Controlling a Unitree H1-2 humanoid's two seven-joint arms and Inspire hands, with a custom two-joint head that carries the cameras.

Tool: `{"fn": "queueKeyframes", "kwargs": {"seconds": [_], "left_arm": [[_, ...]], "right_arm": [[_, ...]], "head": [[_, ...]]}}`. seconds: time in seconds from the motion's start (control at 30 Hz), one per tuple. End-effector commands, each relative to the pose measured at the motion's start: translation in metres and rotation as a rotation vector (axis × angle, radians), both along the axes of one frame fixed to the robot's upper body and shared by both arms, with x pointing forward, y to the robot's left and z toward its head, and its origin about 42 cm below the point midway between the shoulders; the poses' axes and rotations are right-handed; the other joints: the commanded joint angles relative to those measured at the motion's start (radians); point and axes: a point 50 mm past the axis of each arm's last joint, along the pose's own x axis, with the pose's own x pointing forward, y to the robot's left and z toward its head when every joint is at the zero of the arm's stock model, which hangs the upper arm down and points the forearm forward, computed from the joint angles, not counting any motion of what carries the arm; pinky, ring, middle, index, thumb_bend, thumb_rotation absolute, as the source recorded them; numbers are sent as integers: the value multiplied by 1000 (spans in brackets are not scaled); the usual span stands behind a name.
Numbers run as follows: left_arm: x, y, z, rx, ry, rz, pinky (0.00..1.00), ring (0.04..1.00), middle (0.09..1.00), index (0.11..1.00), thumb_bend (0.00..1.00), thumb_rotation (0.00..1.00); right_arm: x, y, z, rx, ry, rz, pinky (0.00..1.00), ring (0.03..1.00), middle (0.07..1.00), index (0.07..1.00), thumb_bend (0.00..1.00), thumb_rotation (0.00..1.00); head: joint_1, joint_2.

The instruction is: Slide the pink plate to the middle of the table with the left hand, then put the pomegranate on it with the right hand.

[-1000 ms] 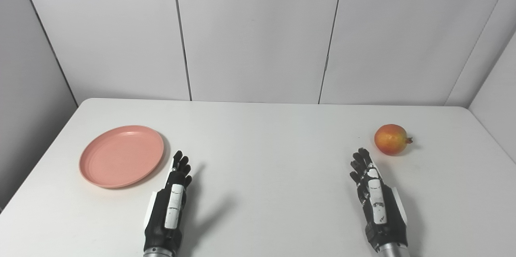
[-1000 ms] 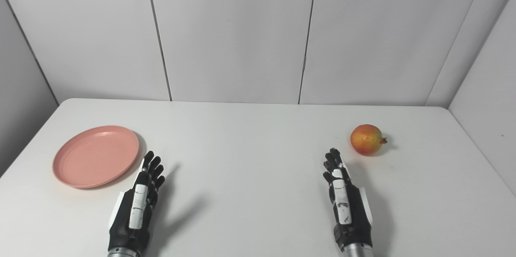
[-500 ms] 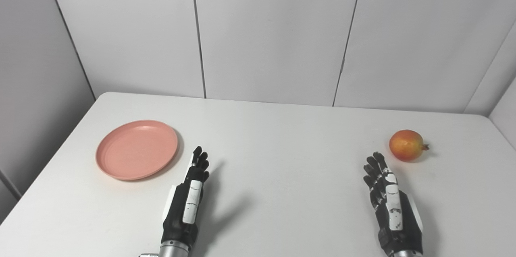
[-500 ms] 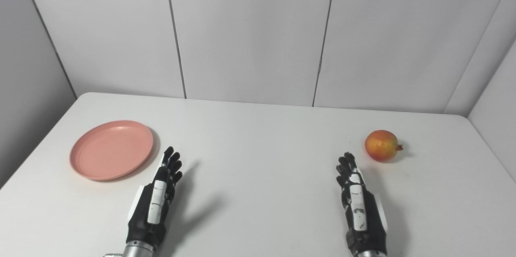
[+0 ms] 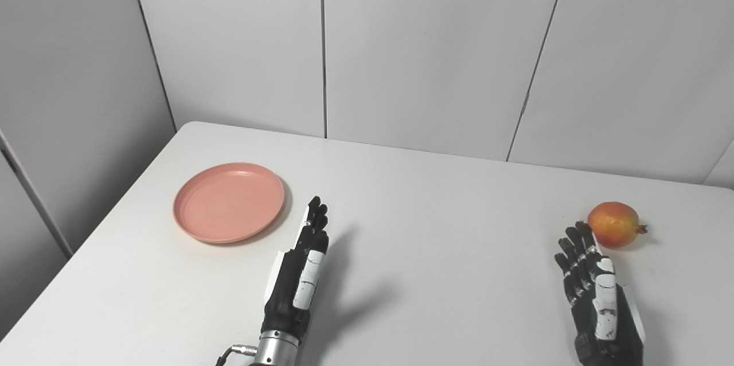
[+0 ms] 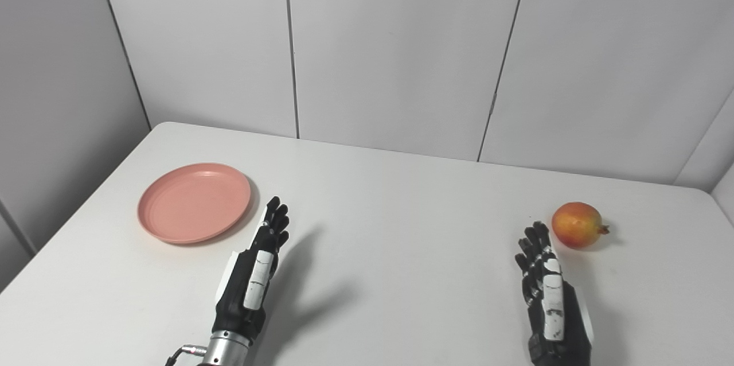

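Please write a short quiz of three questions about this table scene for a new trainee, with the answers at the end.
1. True or false: the pomegranate lies on the pink plate.
2. Which hand is nearer to the plate? A) left hand B) right hand
3. Fill in: both hands hold ____.

Key
1. False: the fruit lies on the bare table at the right, the plate at the left.
2. A
3. nothing; both are open, fingers apart, apart from plate and fruit.

- I see a plain white rectangular desk (image 5: 436, 205).
- A round pink plastic plate (image 5: 229, 202) lies at its left.
- A red-orange pomegranate (image 5: 613, 224) sits far right.
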Motion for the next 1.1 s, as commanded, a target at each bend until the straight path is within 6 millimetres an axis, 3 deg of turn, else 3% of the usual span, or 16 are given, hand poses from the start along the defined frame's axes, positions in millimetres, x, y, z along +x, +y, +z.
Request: {"fn": "queueKeyframes", "kwargs": {"seconds": [0.0, 0.27, 0.63, 0.87, 1.07], "left_arm": [[-11, -6, -19, -6, 44, 12, 1000, 1000, 1000, 1000, 790, 988], [-12, 0, -26, -14, 40, 9, 1000, 1000, 1000, 1000, 811, 996], [-10, 2, -30, -8, 24, 9, 1000, 997, 1000, 1000, 798, 979], [-10, 2, -18, -42, 12, 11, 1000, 1000, 1000, 1000, 810, 987], [-3, 5, 7, -97, 4, 0, 1000, 1000, 997, 1000, 799, 981]], "right_arm": [[-8, -8, -16, -9, 16, -20, 1000, 986, 977, 980, 789, 977], [-9, -4, -24, -22, 13, -10, 1000, 978, 972, 975, 778, 974], [-8, -1, -28, -7, 19, 1, 1000, 981, 972, 979, 763, 973], [-13, -5, -26, -9, 20, 5, 1000, 979, 972, 978, 766, 976], [-16, -5, -25, -18, 21, 6, 1000, 966, 964, 969, 776, 974]], "head": [[-9, -12], [-24, -58], [-30, -72], [-33, -56], [-42, -39]]}}
